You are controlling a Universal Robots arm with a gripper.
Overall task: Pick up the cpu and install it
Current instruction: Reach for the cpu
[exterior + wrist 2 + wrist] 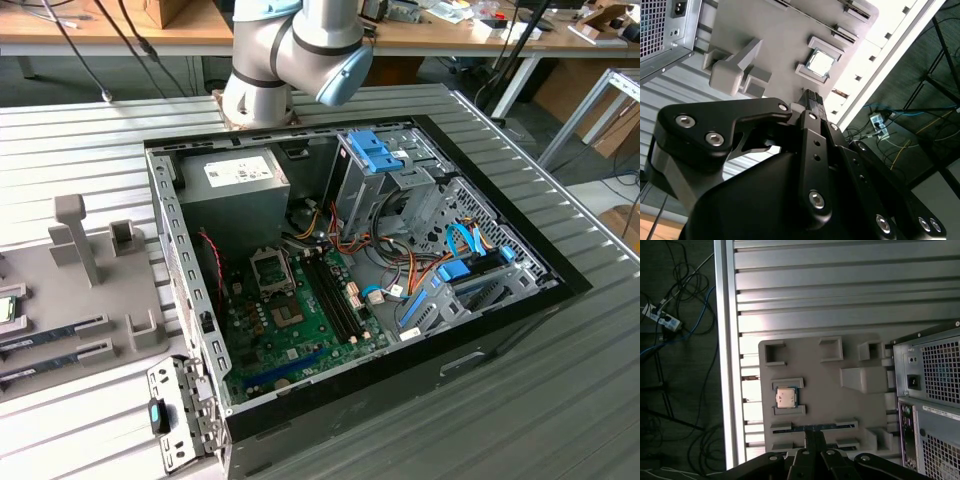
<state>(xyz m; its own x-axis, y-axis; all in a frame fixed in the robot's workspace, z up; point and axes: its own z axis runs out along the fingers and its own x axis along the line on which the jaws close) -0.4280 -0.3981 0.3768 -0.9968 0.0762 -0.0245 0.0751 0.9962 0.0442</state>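
Cpu (786,398) in grey tray (840,407); case (935,405) beside

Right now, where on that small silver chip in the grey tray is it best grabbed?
The cpu lies flat in the grey tray, with raised brackets against two opposite edges. Best guess: come straight down from above and pinch the two free edges.

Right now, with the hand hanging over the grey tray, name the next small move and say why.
Probably open the hand and shift it across the grey tray until it is centred over the cpu. In the first wrist view the cpu lies untouched in its cradle on the tray. The hand is shut and empty, well above the tray and off to one side of the chip.
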